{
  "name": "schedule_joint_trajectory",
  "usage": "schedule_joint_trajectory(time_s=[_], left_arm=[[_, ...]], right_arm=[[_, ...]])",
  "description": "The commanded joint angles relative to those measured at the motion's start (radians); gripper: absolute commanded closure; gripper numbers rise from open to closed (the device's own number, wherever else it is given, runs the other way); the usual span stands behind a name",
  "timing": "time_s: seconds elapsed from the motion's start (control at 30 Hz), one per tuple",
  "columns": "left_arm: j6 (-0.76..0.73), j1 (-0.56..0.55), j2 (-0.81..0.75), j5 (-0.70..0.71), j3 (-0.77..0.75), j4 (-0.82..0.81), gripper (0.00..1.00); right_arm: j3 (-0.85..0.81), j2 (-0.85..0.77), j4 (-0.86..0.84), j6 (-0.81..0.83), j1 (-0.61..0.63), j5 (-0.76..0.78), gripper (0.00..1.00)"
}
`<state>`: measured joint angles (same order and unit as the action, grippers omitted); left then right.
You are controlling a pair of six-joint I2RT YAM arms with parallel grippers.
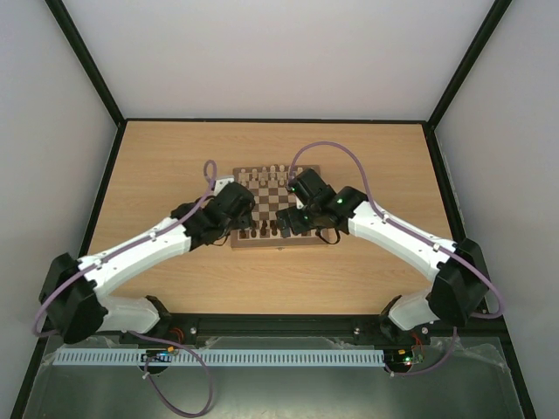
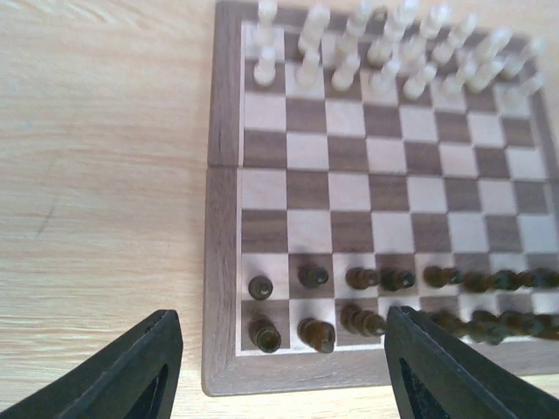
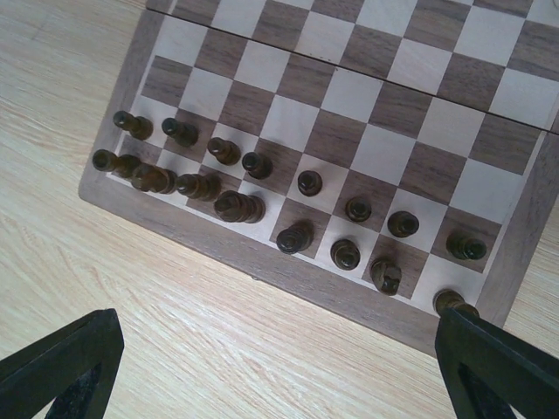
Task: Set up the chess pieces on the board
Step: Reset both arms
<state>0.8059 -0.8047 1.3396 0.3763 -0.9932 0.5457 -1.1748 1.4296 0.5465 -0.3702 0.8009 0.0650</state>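
- Pale wood tabletop [image 1: 175, 166] fills a white-walled booth, and the board [image 1: 272, 202] lies at its centre, with both arms reaching over the lower edge.
- Pale pieces [image 2: 384, 52] fill two rows along the top of the left wrist view; dark pieces [image 2: 315, 334] fill two rows along the bottom.
- Left fingers [image 2: 131, 375] stand apart at the lower corners of that view, with nothing between them and well clear of any piece.
- Right fingers [image 3: 61, 367] are spread wide at the lower corners of their own view and also hold nothing.
- Dark rows run diagonally from middle left to lower right in the right wrist view, and every piece appears upright, so its long axis points up toward the camera.
- One corner piece [image 3: 450, 301] sits right at the border, just beside the right-hand finger.
- Setup looks about complete; if that corner piece needs centring, the right arm is nearer, and the piece lies just above its lower-right finger.
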Motion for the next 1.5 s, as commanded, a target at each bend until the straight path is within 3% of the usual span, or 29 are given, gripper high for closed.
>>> schedule_joint_trajectory(time_s=[0.0, 0.07, 0.13, 0.17, 0.37, 0.47, 0.63, 0.8, 0.93, 1.13, 1.27, 1.47], left_arm=[[-0.053, 0.006, -0.077, 0.106, -0.004, -0.002, 0.30], [-0.074, 0.025, -0.093, 0.114, -0.003, -0.021, 0.21], [-0.090, 0.043, -0.116, 0.123, 0.019, -0.058, 0.02], [-0.102, 0.055, -0.131, 0.120, 0.035, -0.080, 0.01], [-0.177, 0.182, -0.265, 0.075, 0.143, -0.212, 0.01], [-0.225, 0.269, -0.370, -0.014, 0.239, -0.339, 0.01], [-0.228, 0.387, -0.398, -0.018, 0.279, -0.371, 0.01], [-0.216, 0.474, -0.329, -0.124, 0.306, -0.507, 0.01], [-0.243, 0.486, -0.259, -0.075, 0.307, -0.622, 0.01], [-0.273, 0.576, -0.132, 0.107, 0.254, -0.643, 0.01], [-0.303, 0.662, -0.089, 0.082, 0.281, -0.687, 0.01], [-0.456, 0.714, -0.047, 0.040, 0.436, -0.982, 0.01]], right_arm=[[-0.020, 0.030, 0.010, 0.005, 0.008, 0.031, 0.01], [-0.040, 0.042, 0.010, 0.002, 0.009, 0.042, 0.01], [-0.053, 0.047, 0.002, -0.007, 0.008, 0.066, 0.01], [-0.054, 0.049, -0.009, -0.011, 0.009, 0.075, 0.01], [-0.043, 0.047, -0.090, -0.059, 0.006, 0.174, 0.01], [-0.007, 0.044, -0.156, -0.096, -0.001, 0.221, 0.02], [0.038, 0.037, -0.208, -0.134, -0.068, 0.319, 0.01], [0.143, -0.004, -0.318, -0.159, -0.298, 0.320, 0.01], [0.287, -0.068, -0.478, -0.167, -0.473, 0.289, 0.01], [0.389, -0.040, -0.654, -0.083, -0.567, 0.477, 0.01], [0.493, -0.040, -0.817, -0.094, -0.629, 0.508, 0.01], [0.635, -0.028, -1.113, -0.023, -0.653, 0.593, 0.01]])
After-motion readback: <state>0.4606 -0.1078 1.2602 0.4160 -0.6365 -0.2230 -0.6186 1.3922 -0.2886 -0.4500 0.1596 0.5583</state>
